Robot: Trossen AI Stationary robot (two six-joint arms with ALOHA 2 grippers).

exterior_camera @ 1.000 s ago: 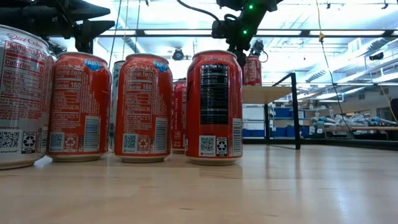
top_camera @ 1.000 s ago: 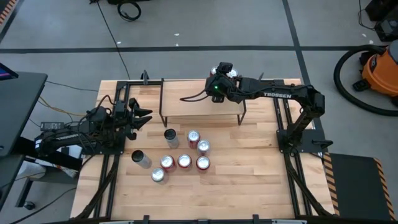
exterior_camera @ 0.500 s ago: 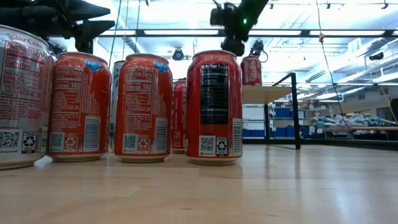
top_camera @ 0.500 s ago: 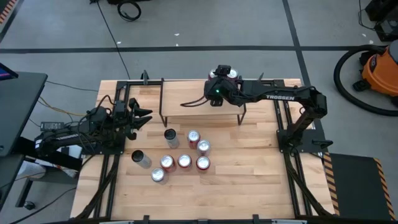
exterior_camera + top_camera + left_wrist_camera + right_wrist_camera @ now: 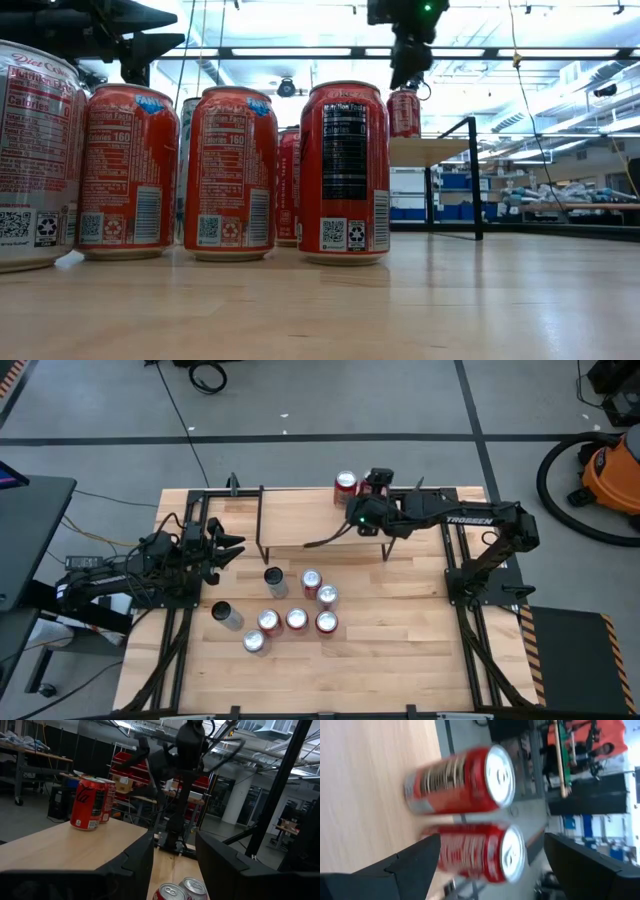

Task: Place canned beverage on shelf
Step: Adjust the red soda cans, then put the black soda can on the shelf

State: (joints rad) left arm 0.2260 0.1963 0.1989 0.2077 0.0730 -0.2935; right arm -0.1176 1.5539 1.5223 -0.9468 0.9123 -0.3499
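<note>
Two red cans (image 5: pixel 462 782) (image 5: pixel 480 852) stand upright side by side on their bases on the shelf's light plank top (image 5: pixel 300 520). One shows in the high view (image 5: pixel 346 484) at the shelf's far edge, and one in the low view (image 5: pixel 404 112). My right gripper (image 5: pixel 492 840) is open, a little back from the cans, over the shelf's far right part (image 5: pixel 374 486). It touches neither can. My left gripper (image 5: pixel 226 548) waits open and empty at the table's left; the left wrist view (image 5: pixel 175 855) shows the same.
Several red cans (image 5: pixel 297 619) and two silver ones (image 5: pixel 275 582) (image 5: pixel 226 616) stand or lie on the table in front of the shelf. The shelf's black legs (image 5: pixel 390 545) stand near my right arm. Bare tabletop lies at the near right (image 5: pixel 400 650).
My right gripper has drawn back from the cans on the shelf toward the table's right edge and has risen. One can that it covered in the high view now shows. The can seen in the low view has stayed in place on the shelf.
</note>
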